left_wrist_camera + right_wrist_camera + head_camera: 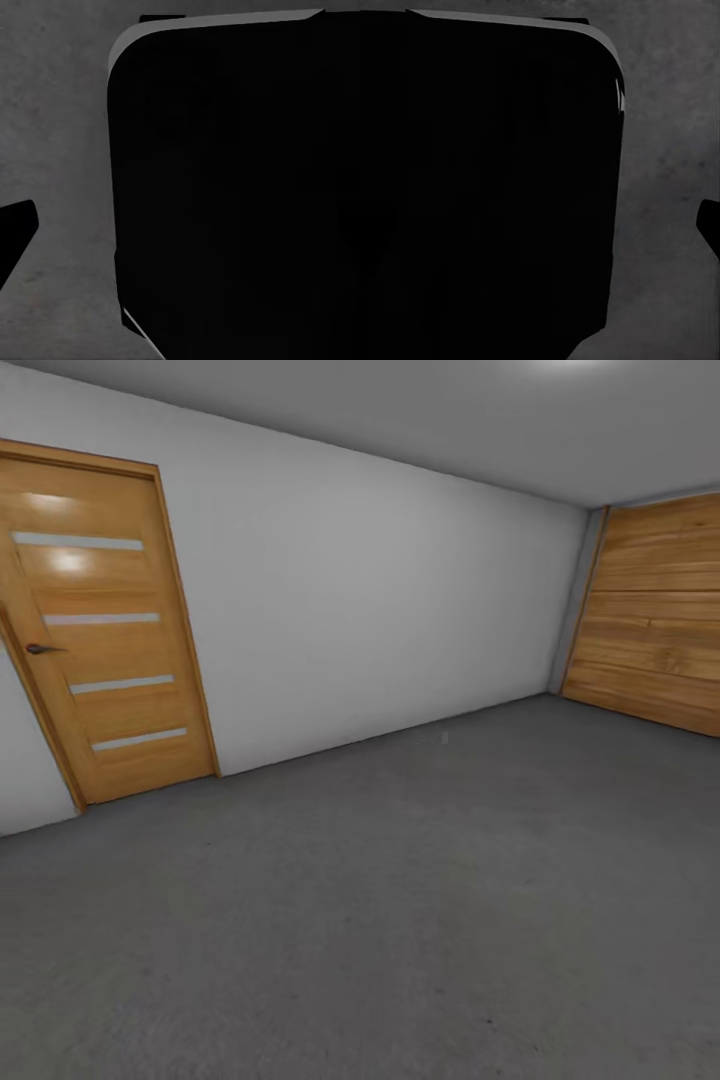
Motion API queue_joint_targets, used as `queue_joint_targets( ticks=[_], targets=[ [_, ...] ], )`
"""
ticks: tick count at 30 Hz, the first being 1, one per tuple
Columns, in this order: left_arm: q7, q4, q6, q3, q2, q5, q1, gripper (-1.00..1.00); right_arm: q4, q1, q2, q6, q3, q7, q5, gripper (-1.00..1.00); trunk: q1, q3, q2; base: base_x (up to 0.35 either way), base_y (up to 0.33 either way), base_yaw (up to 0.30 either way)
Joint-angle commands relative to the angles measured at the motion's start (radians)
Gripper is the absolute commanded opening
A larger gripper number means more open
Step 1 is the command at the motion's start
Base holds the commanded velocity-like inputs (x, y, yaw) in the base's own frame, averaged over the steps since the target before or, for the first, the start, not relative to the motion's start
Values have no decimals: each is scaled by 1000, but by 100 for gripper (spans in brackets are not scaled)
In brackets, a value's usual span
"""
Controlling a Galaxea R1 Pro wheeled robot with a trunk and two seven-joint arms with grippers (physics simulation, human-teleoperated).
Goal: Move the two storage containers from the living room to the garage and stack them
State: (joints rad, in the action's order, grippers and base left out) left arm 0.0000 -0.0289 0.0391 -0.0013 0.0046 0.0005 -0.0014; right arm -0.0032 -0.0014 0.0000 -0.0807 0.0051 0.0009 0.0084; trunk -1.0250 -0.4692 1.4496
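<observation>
I am in the garage, and the two storage containers are out of view. The dark grey mottled concrete floor (400,920) spreads ahead of me in the head view. The left wrist view holds a large black rounded part of my own body (232,187) over the floor (60,135), with one dark finger (15,232) at the frame's edge. The right wrist view has the same black bulk (487,187), floor (667,150) and a dark finger (710,225) at its edge. Nothing is seen held in either gripper.
A white wall (380,610) runs across the back. A hinged wooden door (100,630) with pale strips and a handle stands shut at the left. The wide wood-plank door (655,615) closes the far right. Open floor lies between them.
</observation>
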Motion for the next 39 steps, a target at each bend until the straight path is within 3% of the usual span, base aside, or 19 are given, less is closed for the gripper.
queue_joint_targets(
  ticks=[1,39],
  targets=[
    [0,0,2,0,0,0,0,100,0,0,0,-3,0,0,1,100,0,-1,0,0,0,274],
    [0,0,2,0,0,0,0,100,0,0,-3,-4,-1,-2,-7,100,0,-1,0,0,0,274]
  ],
)
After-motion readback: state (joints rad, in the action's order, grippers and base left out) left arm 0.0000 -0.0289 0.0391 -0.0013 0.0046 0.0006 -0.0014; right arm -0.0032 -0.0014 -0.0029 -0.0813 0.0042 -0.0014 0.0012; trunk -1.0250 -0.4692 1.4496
